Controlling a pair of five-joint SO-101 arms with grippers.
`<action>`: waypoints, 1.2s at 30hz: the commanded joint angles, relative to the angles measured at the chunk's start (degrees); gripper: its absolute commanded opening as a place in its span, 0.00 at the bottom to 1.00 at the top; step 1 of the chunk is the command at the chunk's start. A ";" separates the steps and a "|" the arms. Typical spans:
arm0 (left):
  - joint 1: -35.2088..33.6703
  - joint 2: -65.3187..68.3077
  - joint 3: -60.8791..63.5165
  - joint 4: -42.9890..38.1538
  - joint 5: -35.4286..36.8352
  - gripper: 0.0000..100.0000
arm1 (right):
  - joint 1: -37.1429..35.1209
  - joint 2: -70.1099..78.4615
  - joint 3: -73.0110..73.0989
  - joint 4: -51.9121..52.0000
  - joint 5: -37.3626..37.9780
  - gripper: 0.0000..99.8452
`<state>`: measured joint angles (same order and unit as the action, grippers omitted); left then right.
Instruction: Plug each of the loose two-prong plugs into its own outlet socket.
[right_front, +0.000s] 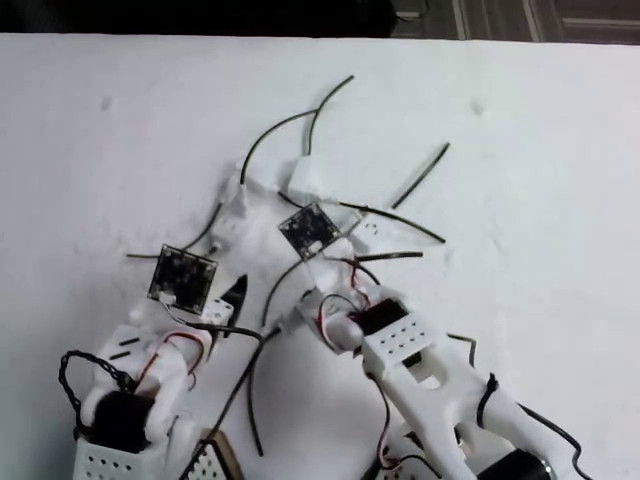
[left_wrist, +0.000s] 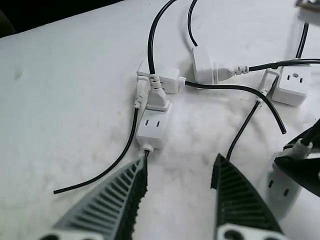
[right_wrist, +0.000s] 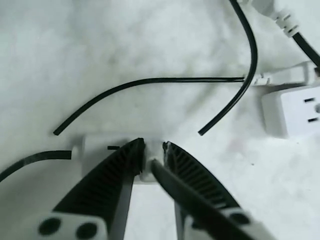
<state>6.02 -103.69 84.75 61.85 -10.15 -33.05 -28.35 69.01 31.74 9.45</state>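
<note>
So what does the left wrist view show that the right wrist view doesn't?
Left wrist view: the left gripper, open, and a plug sitting at the end of a socket. Right wrist view: a close look at the right gripper pinching a corded plug at a second socket. Both: that gripper and its socket, black cords and the white table.

The white plastic left arm (right_front: 150, 370) is positioned at the near left. Its black ribbed left pincer (left_wrist: 180, 167) is held wide open. The white plastic right arm (right_front: 440, 385) is angled inward. Its black right pincer (right_wrist: 152, 150) is closed on a white plastic plug (right_wrist: 100, 147).
</note>
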 joint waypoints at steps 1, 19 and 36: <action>-0.57 -0.66 -2.02 -0.53 -0.53 0.22 | -0.75 -0.84 2.64 0.84 2.29 0.02; -0.22 -0.66 -0.88 -0.97 -0.09 0.29 | -0.84 -26.68 -14.86 33.71 -3.08 0.32; 9.63 0.04 -9.32 9.58 -1.23 0.29 | 13.32 -54.20 -11.96 52.09 -13.98 0.32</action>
<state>13.05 -104.31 78.15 70.37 -10.15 -23.03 -80.84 57.23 83.69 -4.18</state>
